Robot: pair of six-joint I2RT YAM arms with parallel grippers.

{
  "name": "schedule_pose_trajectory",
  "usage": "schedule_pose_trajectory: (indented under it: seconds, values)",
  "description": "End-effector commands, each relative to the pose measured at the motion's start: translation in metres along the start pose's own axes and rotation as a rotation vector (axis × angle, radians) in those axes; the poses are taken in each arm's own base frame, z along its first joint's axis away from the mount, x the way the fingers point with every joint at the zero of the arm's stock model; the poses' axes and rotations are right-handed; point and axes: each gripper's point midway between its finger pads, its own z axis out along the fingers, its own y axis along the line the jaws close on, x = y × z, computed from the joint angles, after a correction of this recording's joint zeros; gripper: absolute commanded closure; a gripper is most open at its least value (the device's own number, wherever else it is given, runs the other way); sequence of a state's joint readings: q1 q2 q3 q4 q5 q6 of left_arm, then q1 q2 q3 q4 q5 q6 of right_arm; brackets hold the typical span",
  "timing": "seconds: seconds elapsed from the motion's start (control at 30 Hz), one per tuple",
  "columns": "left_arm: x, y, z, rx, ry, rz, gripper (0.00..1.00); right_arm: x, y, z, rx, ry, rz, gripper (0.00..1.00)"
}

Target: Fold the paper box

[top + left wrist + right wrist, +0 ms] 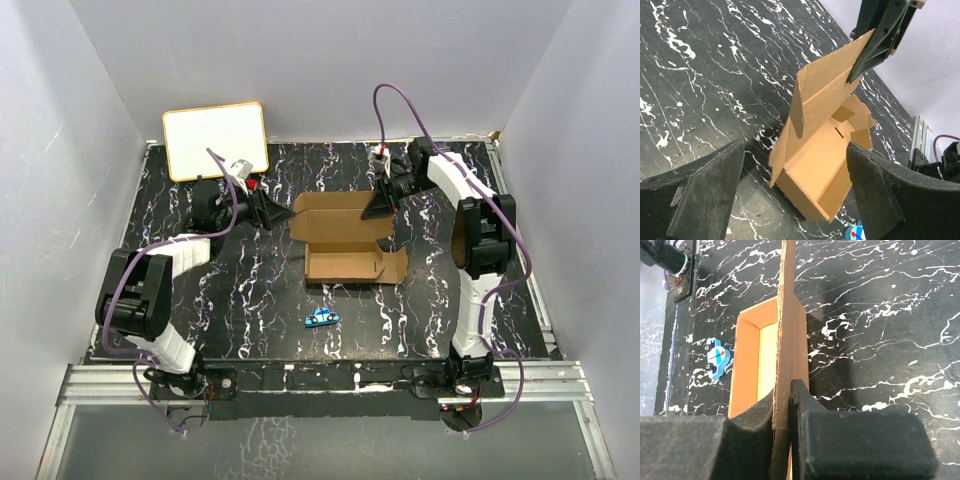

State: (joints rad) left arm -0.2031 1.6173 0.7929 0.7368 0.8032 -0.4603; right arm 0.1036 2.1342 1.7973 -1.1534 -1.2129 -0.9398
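**A:** Where does the paper box point(340, 243) sit?
**B:** Mid-table point(250, 300), tray partly formed, lid flap point(830, 95) raised. The right gripper point(785, 400) pinches that flap's edge. The left gripper point(795, 162) is spread wide beside the box, touching nothing.
**A:** Best technique?
**B:** Probably swing the flap along its crease while the left steadies the tray.
**A:** Unclear?
**B:** The pinched edge hides between the pads, and the tuck tabs are hard to read.

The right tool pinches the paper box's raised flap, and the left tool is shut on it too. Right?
No: the left tool is open, not gripping the paper box; the left wrist view shows it. The right tool pinches the flap.
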Motion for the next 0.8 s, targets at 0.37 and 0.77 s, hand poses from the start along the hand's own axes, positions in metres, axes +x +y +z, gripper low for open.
schedule_pose_trajectory:
  seconds: [0.37,0.77]
  values:
    - [0.009,-0.017,0.015,0.199,0.040,0.115,0.31,-0.042,0.024,0.011,-0.056,-0.041,-0.207,0.92]
    - [0.017,-0.019,0.028,0.226,0.054,0.161,0.58,-0.051,0.032,0.015,-0.071,-0.046,-0.230,0.92]
